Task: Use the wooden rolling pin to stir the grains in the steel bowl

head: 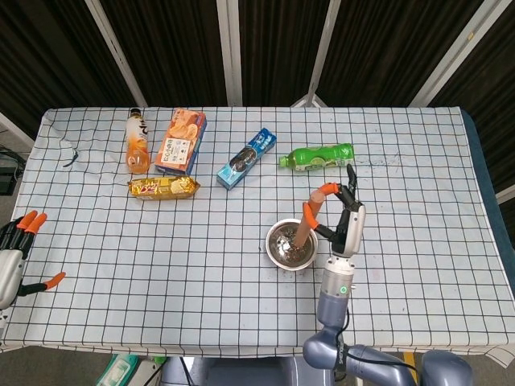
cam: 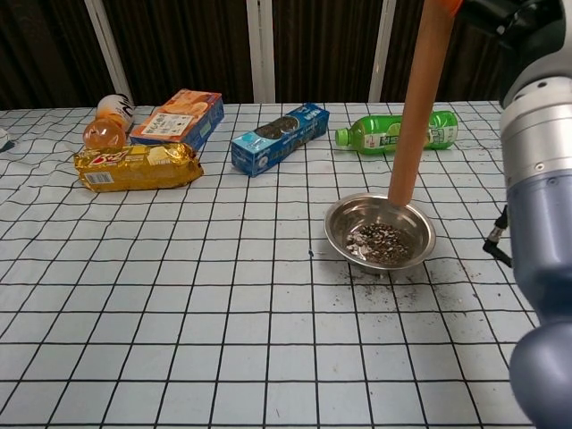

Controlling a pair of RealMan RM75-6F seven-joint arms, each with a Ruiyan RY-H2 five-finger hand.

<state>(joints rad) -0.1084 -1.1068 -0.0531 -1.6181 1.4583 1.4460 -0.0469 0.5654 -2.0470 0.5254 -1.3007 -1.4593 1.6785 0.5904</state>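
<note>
A steel bowl (head: 290, 245) (cam: 380, 231) with dark grains (cam: 384, 241) in it sits on the checked cloth, right of centre. A wooden rolling pin (cam: 416, 107) (head: 303, 229) stands nearly upright, its lower end above the bowl. My right hand (head: 338, 213) grips the pin's upper part high above the bowl; in the chest view only part of the hand, the wrist and forearm (cam: 536, 161) show. My left hand (head: 18, 249) hangs at the table's left edge, fingers spread, holding nothing.
Some grains (cam: 375, 281) lie spilled on the cloth in front of the bowl. Along the back lie an orange bottle (head: 137, 141), a biscuit box (head: 181, 141), a yellow snack pack (head: 163, 187), a blue cookie box (head: 246, 158) and a green bottle (head: 322, 156).
</note>
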